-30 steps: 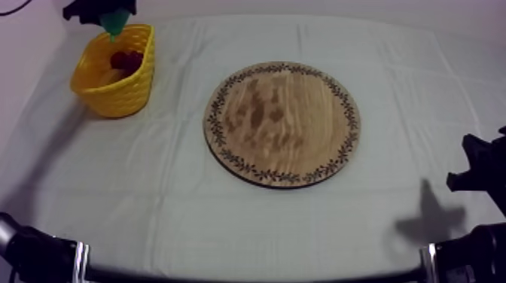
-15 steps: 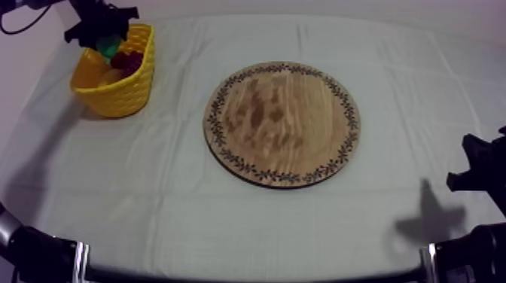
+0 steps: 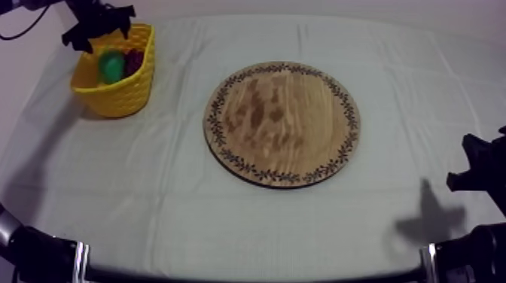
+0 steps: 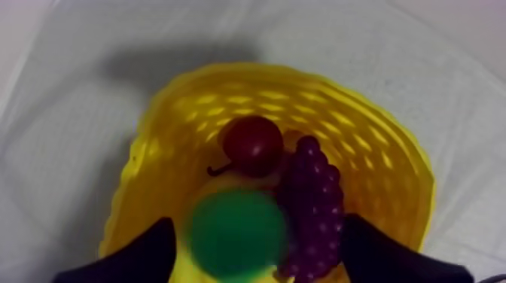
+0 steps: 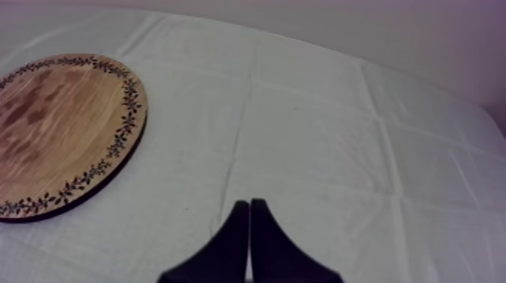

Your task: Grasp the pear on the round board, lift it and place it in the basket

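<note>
- Left jaws stand spread wide above the yellow basket (image 3: 114, 98), holding nothing; a gap shows at either side of the pear (image 4: 237, 233) below them.
- Right jaws lie pressed together as a narrow wedge, empty, well above the worktop (image 5: 324, 150) beside the wooden board (image 3: 281, 124).
- Inside the basket, the pear sits next to the bunch of grapes (image 4: 310, 199) and a small red fruit (image 4: 254, 144).
- Nothing lies on the board.
- Judging by this, the pick and the drop are done and the pear is where the task wants it; at most, lifting the left arm clear of the basket is left.
</note>
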